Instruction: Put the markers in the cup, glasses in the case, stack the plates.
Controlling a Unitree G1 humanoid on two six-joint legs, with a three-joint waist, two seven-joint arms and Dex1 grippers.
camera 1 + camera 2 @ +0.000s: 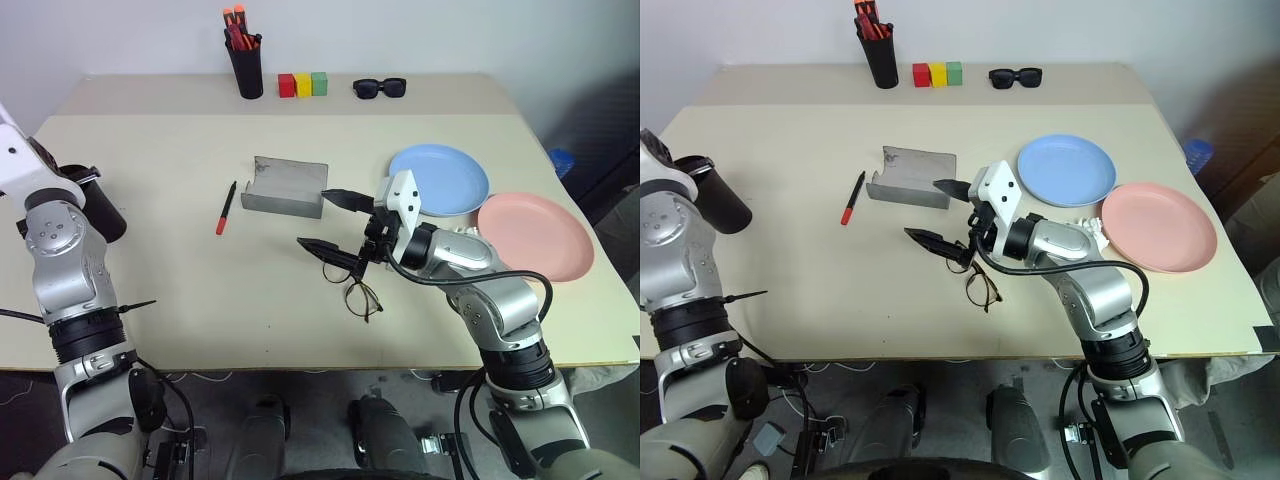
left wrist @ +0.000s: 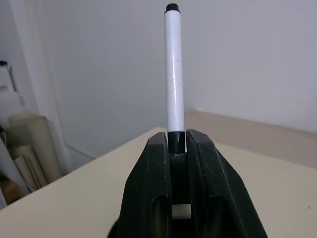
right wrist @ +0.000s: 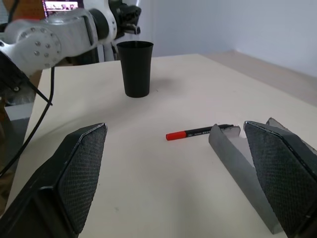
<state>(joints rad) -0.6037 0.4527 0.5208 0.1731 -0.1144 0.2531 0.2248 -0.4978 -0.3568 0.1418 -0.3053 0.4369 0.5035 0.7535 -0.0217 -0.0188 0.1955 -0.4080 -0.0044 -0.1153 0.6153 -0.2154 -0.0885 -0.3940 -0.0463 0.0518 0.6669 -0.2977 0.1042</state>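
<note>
The left gripper point(image 2: 177, 148), fingers clamped on the upright white marker point(image 2: 174, 74), sits just above the cup point(image 3: 135, 68) at the table's left edge; right gripper point(image 1: 335, 222) fingers gape above the glasses point(image 1: 362, 297)

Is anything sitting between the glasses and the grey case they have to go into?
Nothing on the table lies between the glasses and the case. The open right gripper hangs above that stretch, one finger near the case's end, so the path itself looks free.
</note>
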